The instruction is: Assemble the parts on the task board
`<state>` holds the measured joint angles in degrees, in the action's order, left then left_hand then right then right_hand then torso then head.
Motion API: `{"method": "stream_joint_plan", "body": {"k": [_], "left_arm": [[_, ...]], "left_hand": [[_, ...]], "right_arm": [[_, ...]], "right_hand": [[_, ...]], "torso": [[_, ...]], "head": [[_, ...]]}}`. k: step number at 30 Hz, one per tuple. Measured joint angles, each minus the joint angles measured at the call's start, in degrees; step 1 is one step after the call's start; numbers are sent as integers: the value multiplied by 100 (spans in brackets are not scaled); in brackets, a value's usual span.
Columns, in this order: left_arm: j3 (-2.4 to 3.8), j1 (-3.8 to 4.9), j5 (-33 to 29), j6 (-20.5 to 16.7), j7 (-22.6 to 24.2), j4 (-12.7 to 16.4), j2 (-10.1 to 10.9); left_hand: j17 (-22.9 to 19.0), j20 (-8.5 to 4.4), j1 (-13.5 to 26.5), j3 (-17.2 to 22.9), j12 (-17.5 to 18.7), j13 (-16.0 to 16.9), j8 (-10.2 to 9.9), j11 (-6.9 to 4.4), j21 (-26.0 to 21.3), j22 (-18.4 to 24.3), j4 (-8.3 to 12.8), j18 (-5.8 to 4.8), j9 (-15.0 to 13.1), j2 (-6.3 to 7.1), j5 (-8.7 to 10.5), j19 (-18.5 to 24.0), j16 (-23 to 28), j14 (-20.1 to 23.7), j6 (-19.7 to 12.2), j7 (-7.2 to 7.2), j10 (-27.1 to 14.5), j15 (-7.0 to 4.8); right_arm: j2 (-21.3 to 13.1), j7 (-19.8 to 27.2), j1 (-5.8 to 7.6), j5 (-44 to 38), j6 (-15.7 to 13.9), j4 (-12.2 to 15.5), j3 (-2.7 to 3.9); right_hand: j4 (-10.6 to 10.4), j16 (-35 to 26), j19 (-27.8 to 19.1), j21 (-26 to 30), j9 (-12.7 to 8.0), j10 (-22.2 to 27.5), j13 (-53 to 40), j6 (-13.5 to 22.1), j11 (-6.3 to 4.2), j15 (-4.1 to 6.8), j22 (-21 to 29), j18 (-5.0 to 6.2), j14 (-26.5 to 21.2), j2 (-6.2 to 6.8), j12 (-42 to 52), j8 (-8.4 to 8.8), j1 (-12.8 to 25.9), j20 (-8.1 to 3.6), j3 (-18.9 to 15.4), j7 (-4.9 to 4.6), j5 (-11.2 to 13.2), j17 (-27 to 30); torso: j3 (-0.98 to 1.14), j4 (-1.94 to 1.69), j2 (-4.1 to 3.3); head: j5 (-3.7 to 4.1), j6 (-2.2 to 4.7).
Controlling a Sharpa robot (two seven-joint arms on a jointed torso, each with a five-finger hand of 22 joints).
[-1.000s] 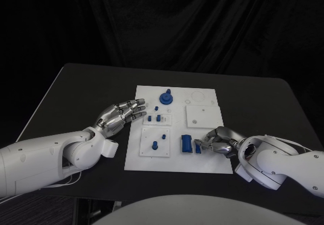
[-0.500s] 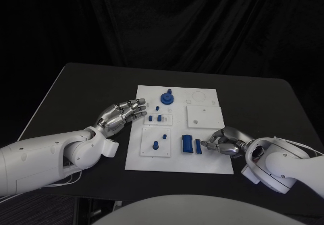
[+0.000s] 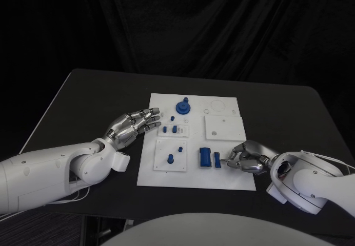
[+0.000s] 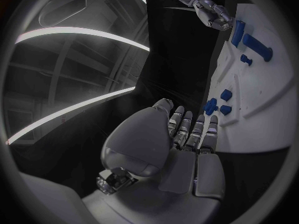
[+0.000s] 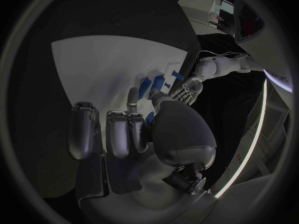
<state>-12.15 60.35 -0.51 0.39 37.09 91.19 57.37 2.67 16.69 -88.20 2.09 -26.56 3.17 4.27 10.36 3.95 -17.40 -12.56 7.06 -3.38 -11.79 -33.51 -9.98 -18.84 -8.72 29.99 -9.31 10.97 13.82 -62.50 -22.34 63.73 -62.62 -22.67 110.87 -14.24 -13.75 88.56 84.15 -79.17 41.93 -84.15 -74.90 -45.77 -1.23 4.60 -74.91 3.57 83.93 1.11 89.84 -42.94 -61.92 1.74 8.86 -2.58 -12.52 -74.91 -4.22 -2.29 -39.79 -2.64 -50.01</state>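
Note:
The white task board (image 3: 222, 177) lies mid-table with several blue parts on it: a round part (image 3: 182, 107) at the far end, small pieces (image 3: 171, 129) in the middle, two pegs (image 3: 170, 158), a thick block (image 3: 204, 157) and a narrow piece (image 3: 217, 160). My right hand (image 3: 247, 157) hovers at the board's near right edge, fingers curled in, fingertips just right of the narrow piece with nothing in them. My left hand (image 3: 135, 125) hovers at the board's left edge, fingers stretched out, holding nothing. The left wrist view shows the right hand (image 4: 212, 15) beside the block (image 4: 255, 46).
A raised white square plate (image 3: 223, 127) sits on the board's right half, with a round outline (image 3: 218, 107) beyond it. Black table (image 3: 89, 102) surrounds the board on all sides. The right wrist view shows the left hand (image 5: 187, 90) across the board (image 5: 93, 69).
My right hand has drawn a little to the right, away from the narrow blue piece, which stays where it lay. The left hand has not moved.

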Motion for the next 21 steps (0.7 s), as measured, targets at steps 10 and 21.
{"method": "stream_joint_plan", "body": {"k": [10,21], "left_arm": [[0,0,0,0,-6,0,7],[0,-1,0,0,-16,4,11]], "left_hand": [[0,0,0,0,0,0,0,0,0,0,0,0,0,0,0,0,0,0,0,0,0,0],[0,0,0,23,0,0,0,20,0,0,-24,0,0,0,0,0,-28,0,0,0,20,0]], "right_arm": [[68,-17,0,-51,248,-62,0],[180,-17,-3,-69,359,-204,-1]], "right_hand": [[-23,0,-21,0,152,20,0,-9,-21,36,0,0,6,-14,0,-200,-61,-21,-199,52,437,0],[23,0,1,0,218,21,-4,-29,-62,36,0,0,6,-59,0,-299,-180,-42,-245,73,440,0]], "torso": [[-1,-10,2],[-1,-12,0]], "head": [[36,0],[49,0]]}}
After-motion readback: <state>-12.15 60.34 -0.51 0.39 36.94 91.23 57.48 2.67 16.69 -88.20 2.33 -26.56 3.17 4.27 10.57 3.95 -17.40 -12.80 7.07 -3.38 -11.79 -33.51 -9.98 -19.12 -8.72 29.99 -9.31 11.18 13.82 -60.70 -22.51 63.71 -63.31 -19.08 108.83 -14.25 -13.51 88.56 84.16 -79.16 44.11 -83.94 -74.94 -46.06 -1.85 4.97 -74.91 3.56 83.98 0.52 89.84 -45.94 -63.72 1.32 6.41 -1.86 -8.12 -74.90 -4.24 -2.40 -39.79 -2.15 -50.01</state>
